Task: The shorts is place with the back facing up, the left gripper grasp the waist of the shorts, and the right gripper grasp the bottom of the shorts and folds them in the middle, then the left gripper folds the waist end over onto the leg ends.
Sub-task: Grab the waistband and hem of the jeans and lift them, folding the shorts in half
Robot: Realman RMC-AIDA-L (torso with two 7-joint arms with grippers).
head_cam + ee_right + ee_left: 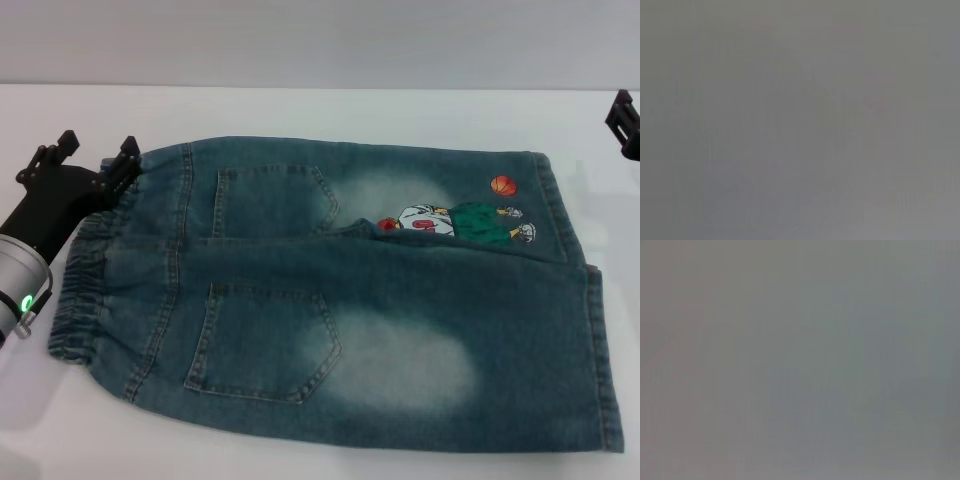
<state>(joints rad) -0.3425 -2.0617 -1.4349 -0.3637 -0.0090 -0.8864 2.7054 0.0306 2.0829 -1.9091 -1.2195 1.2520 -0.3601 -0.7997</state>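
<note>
Blue denim shorts (380, 330) lie flat on the white table (300, 110) with both back pockets facing up. The elastic waist (85, 285) is at the left and the leg ends (600, 350) at the right. A cartoon print with a basketball (462, 220) shows on the far leg. My left gripper (97, 150) stands open at the far corner of the waist, one finger above the band. Only a black piece of my right gripper (626, 120) shows at the right edge, beyond the far leg end and apart from the cloth. Both wrist views are plain grey.
White table surface surrounds the shorts, with a wide strip along the far side and a narrow strip at the near left. The near leg's hem reaches close to the lower right edge of the head view.
</note>
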